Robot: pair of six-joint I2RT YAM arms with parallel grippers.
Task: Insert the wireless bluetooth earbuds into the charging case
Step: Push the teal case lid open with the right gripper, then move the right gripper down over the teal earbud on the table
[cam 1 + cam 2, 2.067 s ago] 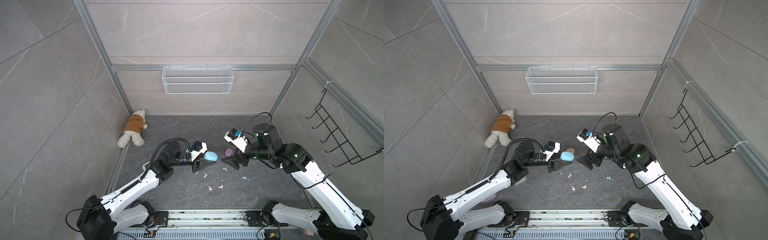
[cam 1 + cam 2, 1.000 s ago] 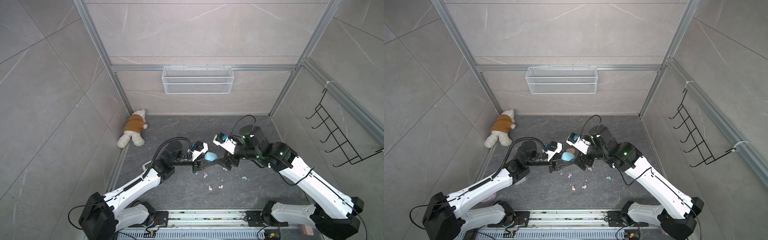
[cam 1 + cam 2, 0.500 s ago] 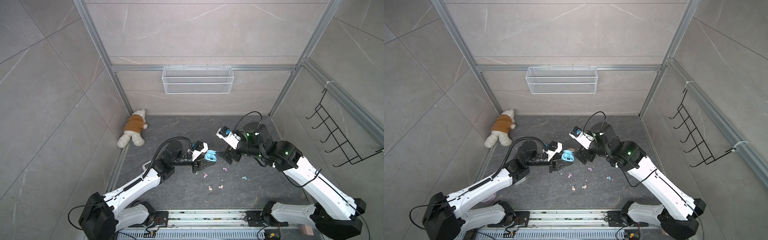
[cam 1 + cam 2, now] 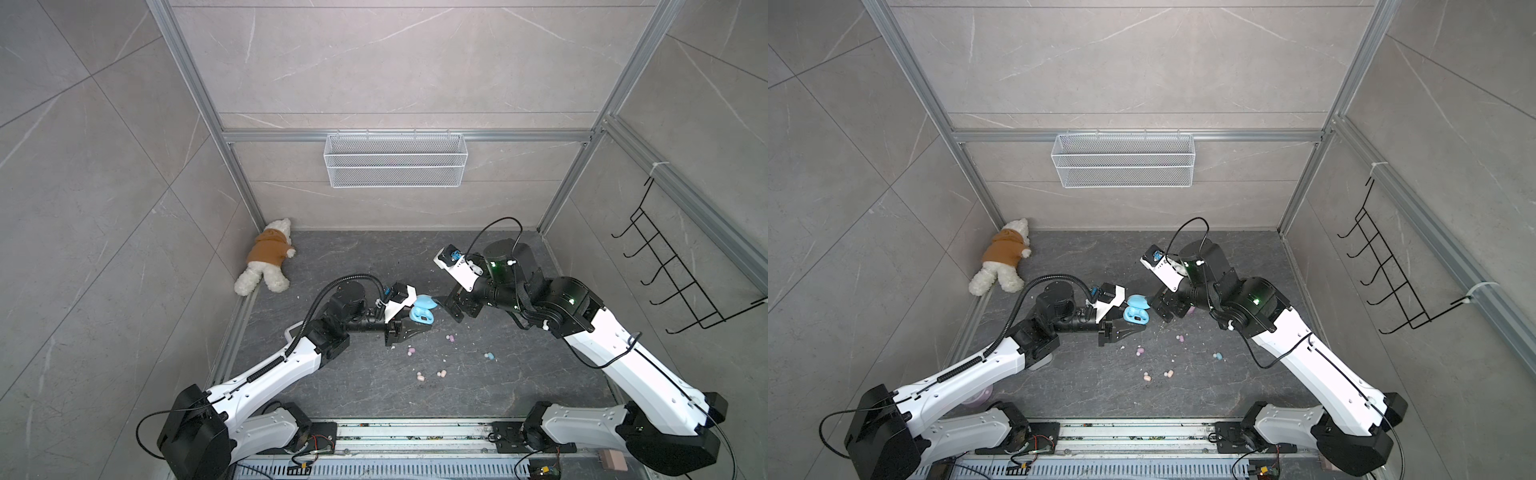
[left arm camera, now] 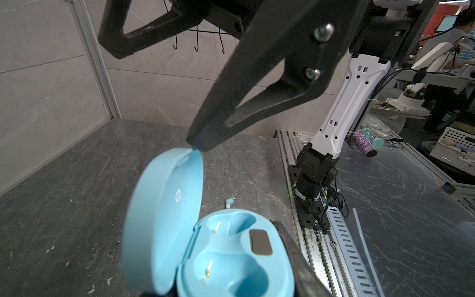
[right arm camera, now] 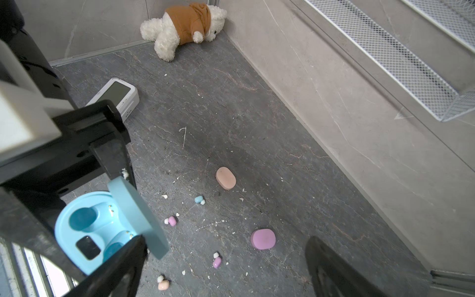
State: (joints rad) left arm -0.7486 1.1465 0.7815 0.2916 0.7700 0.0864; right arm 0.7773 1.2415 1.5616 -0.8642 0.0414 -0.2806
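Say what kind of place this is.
Probably a robot test cell in a lab: the left arm and right arm mounted on a base rail, a booth of stone-look panels with a wire basket, and more workbenches beyond in the left wrist view.

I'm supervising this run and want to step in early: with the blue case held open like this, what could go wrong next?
1. The right gripper has a fingertip at the rim of the open lid; a nudge could snap it shut or twist the blue charging case in the left gripper.
2. The blue earbud and the lilac earbuds look tiny beside the right gripper's open jaws and might slip or get flicked away.
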